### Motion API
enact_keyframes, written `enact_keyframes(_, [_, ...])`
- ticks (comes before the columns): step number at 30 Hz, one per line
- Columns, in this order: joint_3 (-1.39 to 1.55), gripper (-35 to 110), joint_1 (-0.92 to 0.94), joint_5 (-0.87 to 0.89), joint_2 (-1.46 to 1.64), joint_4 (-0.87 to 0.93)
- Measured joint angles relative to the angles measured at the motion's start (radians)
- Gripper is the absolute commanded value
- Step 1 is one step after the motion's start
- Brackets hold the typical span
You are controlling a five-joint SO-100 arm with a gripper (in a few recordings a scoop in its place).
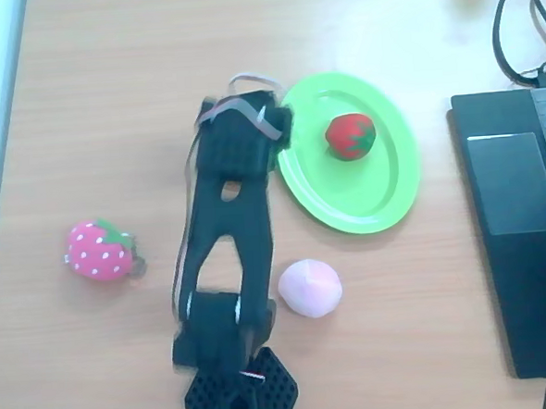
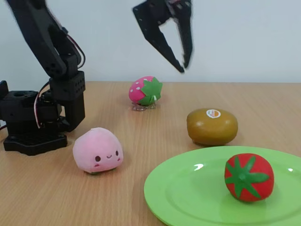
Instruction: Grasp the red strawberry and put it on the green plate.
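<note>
The red strawberry (image 1: pixel 349 135) lies on the green plate (image 1: pixel 384 198), toward its far side in the overhead view. In the fixed view the same red strawberry (image 2: pixel 248 177) rests on the green plate (image 2: pixel 188 193) at the front right. High above the table and well clear of the plate hangs my gripper (image 2: pixel 183 68). It is empty, its fingers pointing down and slightly open with the tips close together. Seen from above, the black arm (image 1: pixel 227 216) reaches to the plate's left rim and covers the fingers.
A pink strawberry with white dots (image 1: pixel 99 250) lies left of the arm. A pale pink peach (image 1: pixel 310 287) sits near the plate's front rim. A brown kiwi (image 2: pixel 211 126) lies behind the plate. A laptop (image 1: pixel 520 226) and cables occupy the right edge.
</note>
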Motion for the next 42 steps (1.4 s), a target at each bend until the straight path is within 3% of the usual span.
enact_keyframes(8, [0.68, -8, -0.146, -0.12, 0.629, -0.368])
enact_keyframes(18, [1.157, -8, -0.124, 0.075, 1.009, -0.385])
enact_keyframes(30, [1.289, -8, -0.169, 0.327, 1.046, -0.351])
enact_keyframes(42, [1.267, -8, -0.138, 0.316, 1.048, -0.192])
